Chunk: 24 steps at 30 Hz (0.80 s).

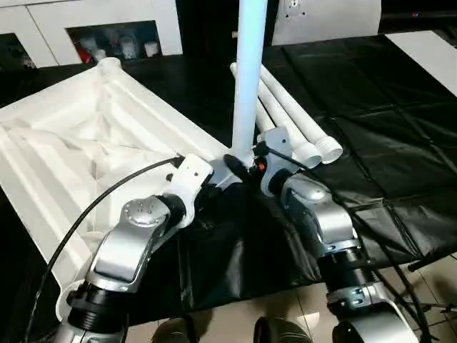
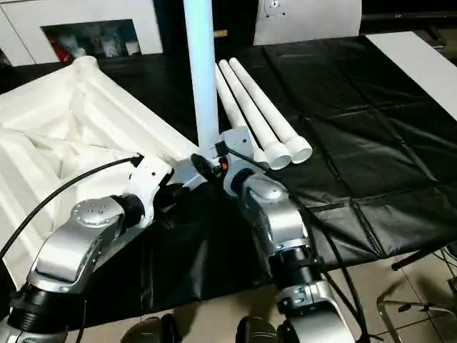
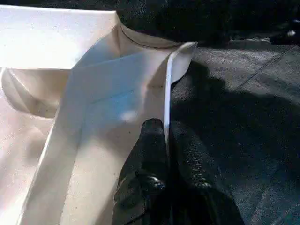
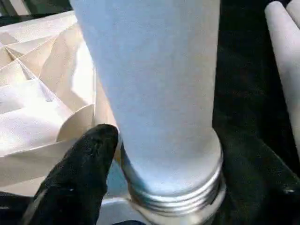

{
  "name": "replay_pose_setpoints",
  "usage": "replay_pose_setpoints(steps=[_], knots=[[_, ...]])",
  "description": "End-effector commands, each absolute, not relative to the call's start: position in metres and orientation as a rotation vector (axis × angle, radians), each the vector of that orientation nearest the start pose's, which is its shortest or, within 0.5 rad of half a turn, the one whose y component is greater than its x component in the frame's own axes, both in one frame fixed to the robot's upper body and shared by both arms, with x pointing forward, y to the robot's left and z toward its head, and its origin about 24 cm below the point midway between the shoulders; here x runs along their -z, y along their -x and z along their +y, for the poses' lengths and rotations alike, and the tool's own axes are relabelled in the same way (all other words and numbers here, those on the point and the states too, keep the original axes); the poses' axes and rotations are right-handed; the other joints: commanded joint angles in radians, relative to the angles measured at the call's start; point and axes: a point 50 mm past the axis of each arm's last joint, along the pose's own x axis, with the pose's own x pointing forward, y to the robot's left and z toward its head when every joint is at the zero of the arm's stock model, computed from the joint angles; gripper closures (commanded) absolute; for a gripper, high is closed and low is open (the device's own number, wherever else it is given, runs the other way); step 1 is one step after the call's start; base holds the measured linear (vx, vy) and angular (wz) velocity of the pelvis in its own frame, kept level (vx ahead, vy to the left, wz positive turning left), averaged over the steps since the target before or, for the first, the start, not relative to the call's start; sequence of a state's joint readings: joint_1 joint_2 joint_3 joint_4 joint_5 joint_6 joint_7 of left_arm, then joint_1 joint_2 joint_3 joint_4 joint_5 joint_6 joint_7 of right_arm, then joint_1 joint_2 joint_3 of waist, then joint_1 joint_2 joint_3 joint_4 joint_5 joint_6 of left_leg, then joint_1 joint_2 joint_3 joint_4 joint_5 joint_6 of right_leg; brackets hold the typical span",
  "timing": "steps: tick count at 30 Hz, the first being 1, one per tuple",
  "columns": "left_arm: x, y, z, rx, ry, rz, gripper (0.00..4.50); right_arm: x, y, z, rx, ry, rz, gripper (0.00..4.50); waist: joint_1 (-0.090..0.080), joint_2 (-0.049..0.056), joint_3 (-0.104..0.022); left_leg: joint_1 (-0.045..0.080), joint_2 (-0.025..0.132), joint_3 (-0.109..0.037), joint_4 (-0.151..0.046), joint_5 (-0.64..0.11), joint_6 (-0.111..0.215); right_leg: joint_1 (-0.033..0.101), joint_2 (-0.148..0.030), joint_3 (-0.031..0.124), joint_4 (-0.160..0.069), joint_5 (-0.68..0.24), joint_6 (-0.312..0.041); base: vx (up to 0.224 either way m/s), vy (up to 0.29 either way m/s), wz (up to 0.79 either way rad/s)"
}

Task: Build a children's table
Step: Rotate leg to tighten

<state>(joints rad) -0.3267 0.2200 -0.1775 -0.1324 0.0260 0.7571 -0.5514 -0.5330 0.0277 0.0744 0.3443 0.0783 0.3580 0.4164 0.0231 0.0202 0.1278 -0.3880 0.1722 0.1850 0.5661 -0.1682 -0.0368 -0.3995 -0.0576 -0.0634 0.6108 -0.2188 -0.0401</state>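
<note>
leg (image 1: 248,78) upright at table top (image 1: 86,136) corner, right gripper (image 4: 154,178) around its base

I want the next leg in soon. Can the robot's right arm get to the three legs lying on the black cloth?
Probably yes: the three loose legs lie just beyond it with nothing between, but its fingers flank the upright leg.

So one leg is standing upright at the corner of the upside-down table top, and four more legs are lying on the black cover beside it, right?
Not quite: three spare legs lie on the black cover, not four, as the right eye view shows. The rest holds: one leg stands upright at the corner of the upturned table top.
</note>
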Motion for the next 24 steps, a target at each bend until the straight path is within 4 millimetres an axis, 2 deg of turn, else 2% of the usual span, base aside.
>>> replay_pose_setpoints(steps=[1,5,7,9,10,12,16,22,24], knots=[[-0.087,-0.294,0.106,0.655,-0.269,0.354,4.5,-0.064,-0.31,-0.024,-0.822,-0.083,0.275,0.66,0.003,-0.001,-0.059,0.015,0.059,-0.027,-0.054,-0.053,0.109,0.049,-0.089,0.06,-0.064,0.012,-0.214,0.0,0.0,0.0],[-0.084,-0.294,0.119,0.676,-0.311,0.378,4.5,-0.069,-0.313,-0.04,-0.807,-0.066,0.219,0.55,0.003,-0.002,-0.055,0.017,0.059,-0.029,-0.059,-0.113,0.085,0.047,-0.09,0.06,-0.074,-0.082,-0.2,0.0,0.0,0.0],[-0.083,-0.293,0.122,0.691,-0.324,0.375,4.5,-0.071,-0.313,-0.046,-0.808,-0.061,0.199,0.28,0.002,-0.002,-0.054,0.018,0.06,-0.029,-0.06,-0.131,0.073,0.047,-0.09,0.061,-0.076,-0.111,-0.192,0.0,0.0,0.0],[-0.081,-0.29,0.128,0.751,-0.36,0.377,4.5,-0.077,-0.313,-0.06,-0.837,-0.026,0.156,0.19,0.002,-0.004,-0.056,0.017,0.059,-0.03,-0.06,-0.117,0.074,0.049,-0.088,0.06,-0.075,-0.086,-0.188,0.0,0.0,0.0],[-0.079,-0.289,0.132,0.778,-0.373,0.381,4.5,-0.079,-0.312,-0.066,-0.858,-0.007,0.139,0.09,0.004,-0.001,-0.06,0.017,0.059,-0.028,-0.056,-0.102,0.081,0.05,-0.088,0.061,-0.069,-0.051,-0.189,0.0,0.0,0.0],[-0.078,-0.287,0.137,0.823,-0.394,0.393,4.5,-0.082,-0.31,-0.076,-0.897,0.03,0.12,0.09,0.005,-0.001,-0.061,0.017,0.059,-0.027,-0.054,-0.078,0.097,0.05,-0.087,0.061,-0.065,0.005,-0.2,0.0,0.0,0.0],[-0.077,-0.282,0.149,0.948,-0.454,0.4,4.5,-0.086,-0.306,-0.098,-1.007,0.127,0.117,0.09,0.012,0.0,-0.063,0.018,0.059,-0.027,-0.051,-0.054,0.124,0.052,-0.086,0.059,-0.058,0.052,-0.217,0.0,0.0,0.0],[-0.076,-0.27,0.159,1.193,-0.536,0.414,4.5,-0.092,-0.302,-0.114,-1.167,0.186,0.137,0.09,0.021,0.002,-0.063,0.022,0.063,-0.027,-0.051,-0.075,0.126,0.049,-0.088,0.058,-0.058,0.021,-0.239,0.0,0.0,0.0],[-0.076,-0.269,0.16,1.217,-0.546,0.418,4.5,-0.093,-0.301,-0.115,-1.187,0.196,0.142,0.09,0.025,0.002,-0.064,0.024,0.065,-0.025,-0.05,-0.07,0.123,0.047,-0.087,0.06,-0.056,0.031,-0.241,0.0,0.0,0.0]])
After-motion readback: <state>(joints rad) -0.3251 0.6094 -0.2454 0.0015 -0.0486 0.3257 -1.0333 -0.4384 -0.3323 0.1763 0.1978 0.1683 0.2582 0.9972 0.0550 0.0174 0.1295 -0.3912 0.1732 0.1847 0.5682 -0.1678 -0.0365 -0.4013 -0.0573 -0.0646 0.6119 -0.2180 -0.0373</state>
